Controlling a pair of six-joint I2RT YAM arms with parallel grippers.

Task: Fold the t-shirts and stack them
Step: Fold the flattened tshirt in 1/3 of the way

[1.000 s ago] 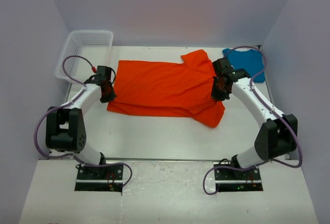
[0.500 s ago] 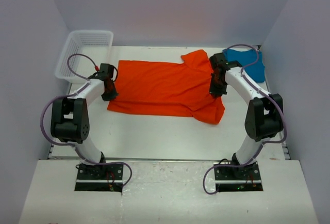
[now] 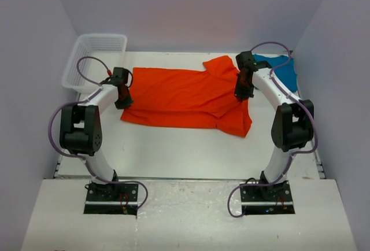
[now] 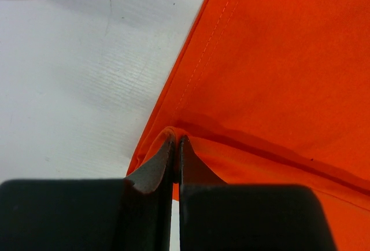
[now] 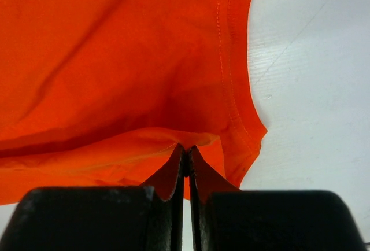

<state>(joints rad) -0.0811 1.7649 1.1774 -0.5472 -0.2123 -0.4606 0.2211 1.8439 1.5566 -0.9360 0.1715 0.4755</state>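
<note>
Now left claw (image 4: 175, 139), right claw (image 5: 186, 148) pinching orange shirt (image 3: 185, 96).

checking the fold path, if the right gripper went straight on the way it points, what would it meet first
More of the orange t-shirt: the right gripper pinches its fold, and cloth fills the view ahead. Depth is unclear.

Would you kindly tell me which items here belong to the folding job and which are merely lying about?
Job in hand: orange-red t-shirt; teal-blue t-shirt; left tool and right tool, both shut on the orange-red one.
Lying about: white mesh basket.
</note>
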